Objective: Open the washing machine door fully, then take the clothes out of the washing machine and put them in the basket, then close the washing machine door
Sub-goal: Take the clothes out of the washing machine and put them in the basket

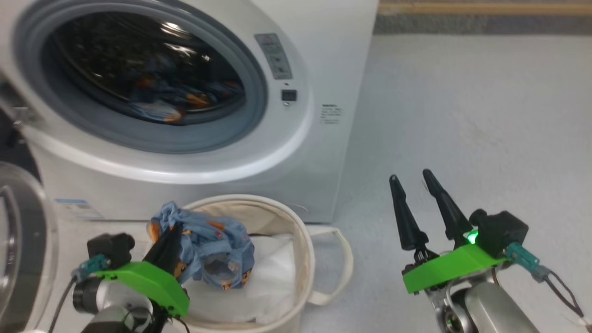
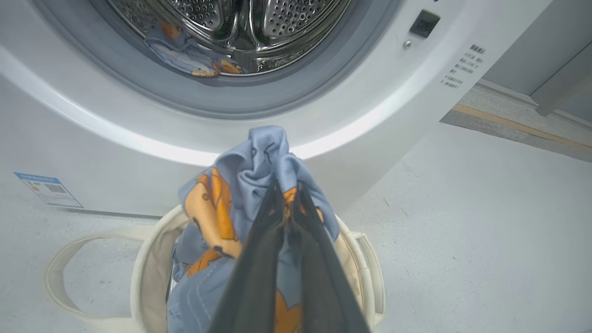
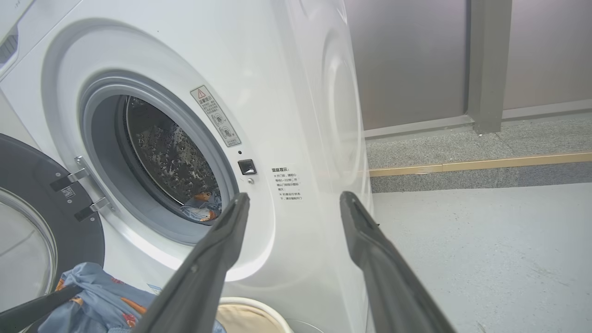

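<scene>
The left tool point(image 2: 287, 186), clamped on clothes point(image 1: 217, 249) over the basket point(image 1: 304, 240), should next let go; more lie in the washing machine point(image 1: 323, 55), right tool point(image 1: 409, 175) spread empty.

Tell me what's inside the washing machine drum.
Light-blue clothes with orange print lie at the bottom of the perforated steel drum. Anything beneath them, or low behind the gasket lip, is hidden.

Casing of washing machine point(image 1: 323, 69) is shown smooth and glossy; drum point(image 2: 277, 18) perf. shiny steel; gasket point(image 1: 162, 138) matt; clothes point(image 1: 212, 249) soft creased cloth; basket point(image 1: 259, 212) matt canvas; washing machine door point(image 3: 27, 171) smooth rim w/ clear centre; floor point(image 1: 462, 115) matt, fine-grained.
</scene>
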Robot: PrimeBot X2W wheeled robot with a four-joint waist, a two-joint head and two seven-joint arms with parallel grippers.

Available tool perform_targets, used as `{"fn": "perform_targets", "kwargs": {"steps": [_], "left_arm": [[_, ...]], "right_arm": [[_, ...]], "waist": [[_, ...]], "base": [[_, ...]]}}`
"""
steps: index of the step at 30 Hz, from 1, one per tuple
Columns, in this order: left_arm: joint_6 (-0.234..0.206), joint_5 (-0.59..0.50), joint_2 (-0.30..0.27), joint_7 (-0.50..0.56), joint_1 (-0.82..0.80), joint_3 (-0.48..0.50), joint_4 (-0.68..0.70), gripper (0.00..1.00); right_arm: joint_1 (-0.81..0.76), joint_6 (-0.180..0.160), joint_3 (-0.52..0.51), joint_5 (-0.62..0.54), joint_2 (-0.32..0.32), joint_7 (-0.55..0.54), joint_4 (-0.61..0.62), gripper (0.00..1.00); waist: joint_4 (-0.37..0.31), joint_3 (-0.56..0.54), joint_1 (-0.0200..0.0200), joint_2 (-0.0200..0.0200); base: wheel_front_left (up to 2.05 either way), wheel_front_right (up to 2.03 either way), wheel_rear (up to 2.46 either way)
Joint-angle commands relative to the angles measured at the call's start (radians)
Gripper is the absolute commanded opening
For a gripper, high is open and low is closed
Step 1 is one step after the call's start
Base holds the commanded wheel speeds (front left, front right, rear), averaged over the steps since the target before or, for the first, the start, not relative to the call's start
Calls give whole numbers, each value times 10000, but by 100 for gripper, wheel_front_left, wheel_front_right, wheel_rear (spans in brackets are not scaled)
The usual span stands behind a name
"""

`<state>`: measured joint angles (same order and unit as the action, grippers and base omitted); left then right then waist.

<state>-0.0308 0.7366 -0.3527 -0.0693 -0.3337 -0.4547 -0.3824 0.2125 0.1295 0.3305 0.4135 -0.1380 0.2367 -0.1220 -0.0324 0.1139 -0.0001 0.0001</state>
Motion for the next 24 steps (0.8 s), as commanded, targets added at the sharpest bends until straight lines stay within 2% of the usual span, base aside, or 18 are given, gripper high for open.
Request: {"fn": "perform_targets", "kwargs": {"steps": [1,4,9,13,16,17,18,19,20,21,24], "left_arm": [[197,-74,-4,-547,-807,386,-545,0],[550,-52,450,-1293,-1309,426,-2438,0],[1011,135,1063,-1761,-2245,670,-5077,0],[1204,208,1301,-1882,-2868,896,-6553,0],[1253,256,1425,-1902,-3056,994,-7164,0],[1288,198,1495,-1909,-3130,965,-7375,4],[1329,133,1566,-1914,-3181,917,-7559,13],[1361,149,1634,-1917,-3233,967,-7688,17],[1382,203,1692,-1919,-3277,1081,-7770,52],[1390,230,1734,-1920,-3313,1202,-7809,100],[1431,122,1866,-1921,-3330,1400,-7799,100]], "right_arm": [[423,12,149,-139,-78,-54,470,100],[496,12,53,-217,-150,-139,699,100],[698,12,-104,-338,-166,-171,1052,100],[866,12,-151,-382,-130,-132,1170,100],[928,12,-164,-391,-116,-103,1157,100],[950,12,-169,-390,-112,-87,1142,100],[969,12,-163,-384,-105,-74,1123,100],[983,12,-154,-379,-100,-62,1100,100],[996,12,-142,-380,-99,-54,1068,100],[1006,12,-128,-380,-98,-50,1033,100],[1053,12,-61,-380,-111,-48,970,100]], "waist": [[-542,575,1,-1],[-956,1100,1,-1],[-1624,1969,1,-1],[-2041,2409,1,-1],[-2161,2496,1,-1],[-2185,2513,1,-1],[-2206,2517,1,-1],[-2211,2515,1,-1],[-2202,2502,1,-1],[-2174,2478,1,-1],[-2042,2375,1,-1]], "base": [[0,0,0],[0,0,0],[0,0,0],[0,0,0],[0,0,0],[0,0,0],[0,0,0],[0,0,0],[0,0,0],[0,0,0],[0,0,0]]}}
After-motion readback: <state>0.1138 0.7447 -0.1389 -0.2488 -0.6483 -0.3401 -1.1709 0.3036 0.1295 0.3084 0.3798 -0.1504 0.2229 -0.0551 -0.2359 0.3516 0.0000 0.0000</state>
